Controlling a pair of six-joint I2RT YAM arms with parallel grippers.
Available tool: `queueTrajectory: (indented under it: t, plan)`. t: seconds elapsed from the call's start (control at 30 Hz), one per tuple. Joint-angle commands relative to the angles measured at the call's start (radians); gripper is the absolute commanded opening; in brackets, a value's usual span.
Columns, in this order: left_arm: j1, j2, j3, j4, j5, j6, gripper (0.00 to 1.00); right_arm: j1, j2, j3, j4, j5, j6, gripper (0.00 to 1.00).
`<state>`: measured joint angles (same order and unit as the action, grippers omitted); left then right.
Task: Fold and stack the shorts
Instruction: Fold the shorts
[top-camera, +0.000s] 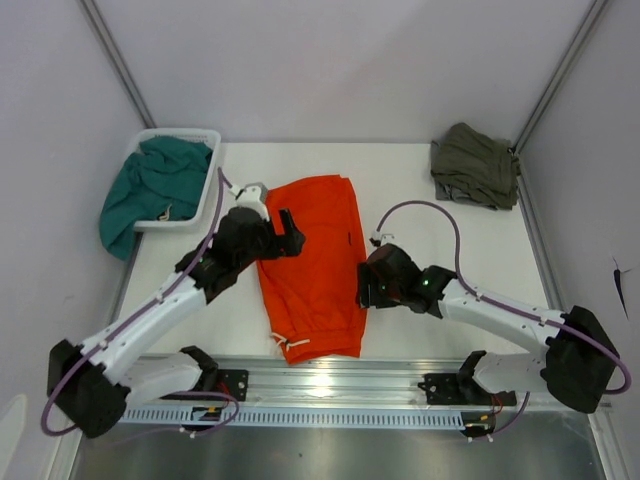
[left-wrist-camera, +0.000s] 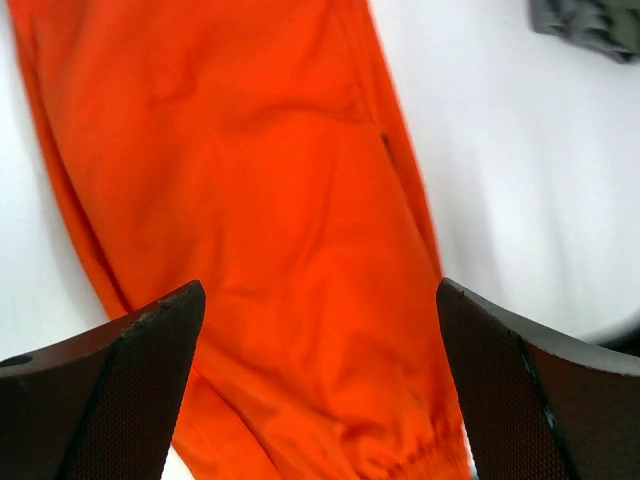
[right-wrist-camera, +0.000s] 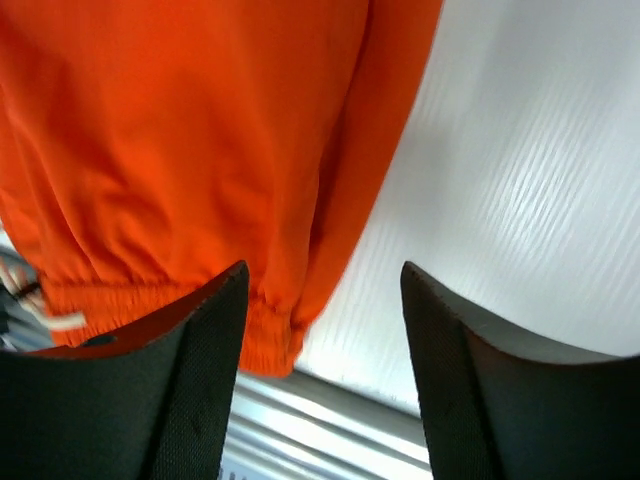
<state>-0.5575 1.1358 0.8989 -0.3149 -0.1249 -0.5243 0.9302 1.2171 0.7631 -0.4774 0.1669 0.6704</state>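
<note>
The orange shorts (top-camera: 315, 260) lie flat on the white table, folded lengthwise, waistband and white drawstring (top-camera: 288, 343) toward the near edge. They fill the left wrist view (left-wrist-camera: 250, 230) and the upper left of the right wrist view (right-wrist-camera: 190, 140). My left gripper (top-camera: 290, 232) is open and empty, hovering over the shorts' left edge. My right gripper (top-camera: 364, 285) is open and empty at the shorts' right edge near the waistband corner (right-wrist-camera: 268, 345). Olive-green shorts (top-camera: 475, 166) lie folded at the back right. A teal garment (top-camera: 150, 190) hangs out of a bin.
A white bin (top-camera: 205, 140) stands at the back left corner with the teal garment spilling over its front. A metal rail (top-camera: 330, 385) runs along the near table edge. Grey walls close in the sides and back.
</note>
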Motion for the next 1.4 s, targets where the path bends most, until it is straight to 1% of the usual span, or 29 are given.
queueTrajectory:
  t: [0.0,0.03,0.1,0.13,0.17,0.23,0.27,0.33,0.37,0.43,0.47,0.6,0.7,0.8,0.87,0.9,0.93,0.97,1.0,1.03,1.07,1.1,1.13,1.17,1.23,1.27,1.3,1.33,1.37]
  plan:
    - [-0.080,-0.115,-0.104,-0.021,-0.110,-0.123,0.99,-0.120,0.048,0.116,0.065,-0.082,-0.143,0.63]
    - [-0.093,-0.167,-0.153,-0.033,-0.117,-0.152,0.99,-0.148,0.109,0.143,0.069,-0.122,-0.162,0.63]
    - [-0.125,-0.211,-0.182,-0.081,-0.148,-0.222,0.99,-0.218,0.171,0.228,0.097,-0.158,-0.207,0.61]
    - [-0.137,-0.250,-0.218,-0.096,-0.156,-0.241,0.99,-0.238,0.205,0.257,0.109,-0.218,-0.218,0.60]
    - [-0.151,-0.269,-0.227,-0.111,-0.174,-0.255,0.99,-0.252,0.279,0.289,0.120,-0.230,-0.227,0.59]
    - [-0.183,-0.291,-0.247,-0.122,-0.171,-0.284,0.98,-0.267,0.359,0.404,0.117,-0.237,-0.253,0.57]
    - [-0.196,-0.298,-0.256,-0.127,-0.171,-0.293,0.98,-0.271,0.436,0.441,0.118,-0.239,-0.264,0.57]
    - [-0.243,-0.291,-0.252,-0.159,-0.189,-0.307,0.98,-0.281,0.513,0.554,0.115,-0.233,-0.273,0.57]
    - [-0.257,-0.265,-0.239,-0.212,-0.202,-0.331,0.99,-0.287,0.585,0.588,0.121,-0.239,-0.275,0.56]
    - [-0.283,-0.239,-0.227,-0.283,-0.229,-0.356,0.99,-0.309,0.648,0.680,0.135,-0.268,-0.281,0.55]
    - [-0.286,-0.229,-0.242,-0.292,-0.225,-0.374,0.99,-0.315,0.706,0.712,0.135,-0.279,-0.279,0.54]
    - [-0.292,-0.284,-0.320,-0.248,-0.144,-0.398,0.99,-0.321,0.810,0.829,0.140,-0.306,-0.288,0.54]
    - [-0.301,-0.323,-0.376,-0.219,-0.133,-0.401,0.99,-0.332,0.869,0.889,0.154,-0.334,-0.273,0.52]
    - [-0.305,-0.314,-0.384,-0.254,-0.137,-0.398,0.99,-0.335,0.900,0.932,0.148,-0.351,-0.259,0.50]
    - [-0.305,-0.312,-0.368,-0.273,-0.169,-0.384,0.99,-0.330,0.891,0.917,0.135,-0.348,-0.269,0.49]
    - [-0.305,-0.308,-0.347,-0.265,-0.179,-0.379,0.99,-0.323,0.851,0.897,0.135,-0.334,-0.267,0.49]
    - [-0.305,-0.303,-0.338,-0.257,-0.189,-0.361,0.99,-0.320,0.823,0.869,0.149,-0.336,-0.275,0.49]
    - [-0.300,-0.289,-0.328,-0.244,-0.191,-0.346,0.99,-0.309,0.788,0.801,0.152,-0.316,-0.273,0.49]
    - [-0.291,-0.269,-0.301,-0.228,-0.190,-0.330,0.99,-0.301,0.748,0.762,0.151,-0.302,-0.275,0.49]
    - [-0.279,-0.214,-0.264,-0.225,-0.179,-0.295,0.99,-0.291,0.651,0.721,0.154,-0.290,-0.278,0.50]
    - [-0.241,-0.184,-0.247,-0.225,-0.168,-0.275,0.99,-0.280,0.598,0.643,0.151,-0.253,-0.288,0.50]
    - [-0.219,-0.151,-0.211,-0.216,-0.157,-0.258,0.99,-0.251,0.551,0.610,0.134,-0.225,-0.287,0.50]
    - [-0.196,-0.107,-0.187,-0.201,-0.144,-0.225,0.99,-0.237,0.457,0.576,0.096,-0.202,-0.282,0.50]
    - [-0.147,-0.088,-0.174,-0.182,-0.109,-0.209,0.99,-0.222,0.415,0.511,0.076,-0.181,-0.269,0.49]
    - [-0.090,-0.064,-0.161,-0.124,-0.076,-0.178,0.99,-0.170,0.304,0.431,0.036,-0.167,-0.236,0.46]
    - [-0.031,-0.039,-0.144,-0.101,-0.041,-0.171,0.99,-0.147,0.265,0.385,0.036,-0.167,-0.220,0.45]
    - [-0.007,-0.022,-0.132,-0.063,-0.035,-0.157,0.99,-0.092,0.228,0.299,0.037,-0.167,-0.172,0.42]
    - [0.014,-0.001,-0.121,-0.050,-0.035,-0.149,0.99,-0.056,0.196,0.262,0.040,-0.167,-0.145,0.41]
    - [0.052,0.054,-0.070,-0.032,-0.022,-0.140,0.99,-0.016,0.138,0.230,0.048,-0.135,-0.118,0.41]
